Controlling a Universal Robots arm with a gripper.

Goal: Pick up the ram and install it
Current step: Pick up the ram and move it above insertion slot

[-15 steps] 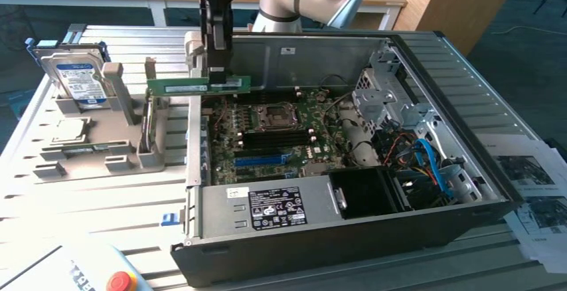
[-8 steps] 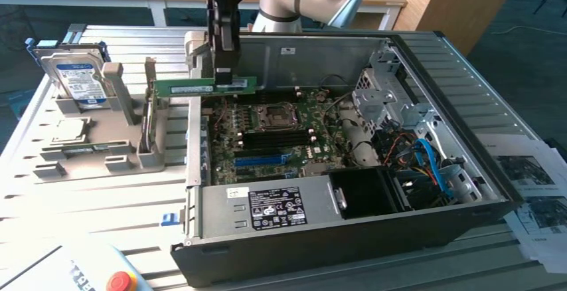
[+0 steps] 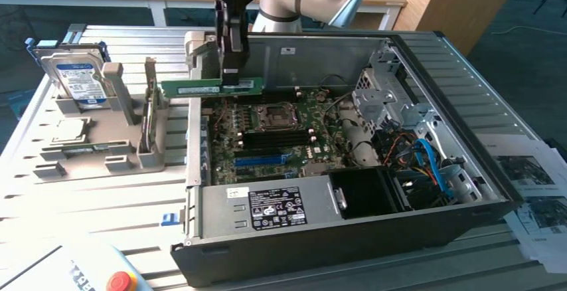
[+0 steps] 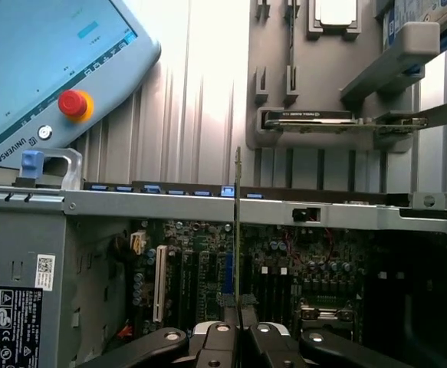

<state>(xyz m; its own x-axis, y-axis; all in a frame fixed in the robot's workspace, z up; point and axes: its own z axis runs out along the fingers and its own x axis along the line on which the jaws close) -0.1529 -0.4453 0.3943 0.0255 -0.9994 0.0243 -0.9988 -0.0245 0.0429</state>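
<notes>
The long, thin green circuit-board ram stick (image 3: 195, 88) with its white label hung level in the air, clamped in the closed jaws of the black gripper (image 3: 232, 80). It sat above the far left corner of the open black computer case (image 3: 354, 238), clear of the grey plastic parts holder (image 3: 89, 161) further left. Pick-up was judged complete; seating was not yet done, as the stick stood well above the large green motherboard (image 3: 283, 131). The memory slots could be made out. In the wrist view the stick appeared edge-on, its faces hidden.
</notes>
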